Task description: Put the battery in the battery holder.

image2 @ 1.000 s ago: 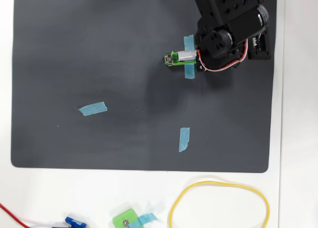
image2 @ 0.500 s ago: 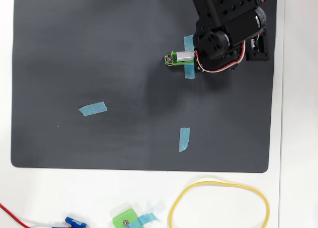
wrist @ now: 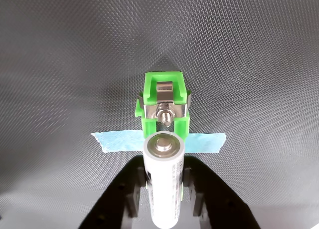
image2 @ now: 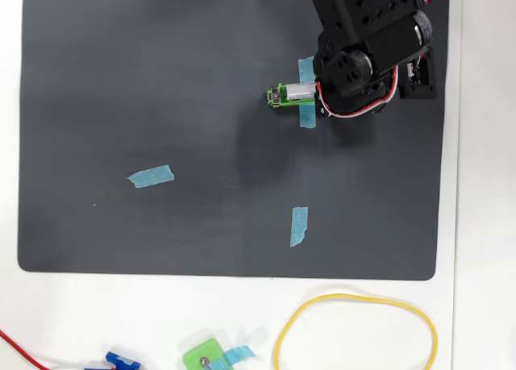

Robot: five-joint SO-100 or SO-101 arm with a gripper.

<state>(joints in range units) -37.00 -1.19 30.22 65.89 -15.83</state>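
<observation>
My pincer [wrist: 164, 189] clamped on the battery [wrist: 165, 181], black fingers [wrist: 130, 191] touching both sides, battery over the green battery holder [wrist: 164, 107], blue tape [wrist: 117, 140] crossing it

No readable text anywhere. Battery [wrist: 164, 184] has faint dark print down its side in the wrist view, too small and skewed to make out. Nothing legible in the overhead view.

Bright-green plastic battery holder [wrist: 164, 107] with silver metal contacts, frame centre; white-silver cylindrical battery [wrist: 165, 181], faint dark print; light-blue tape strip [wrist: 114, 141]; dark-grey woven-textured mat [wrist: 60, 64]; yellow cord loop [image2: 355, 330], lower right.
</observation>
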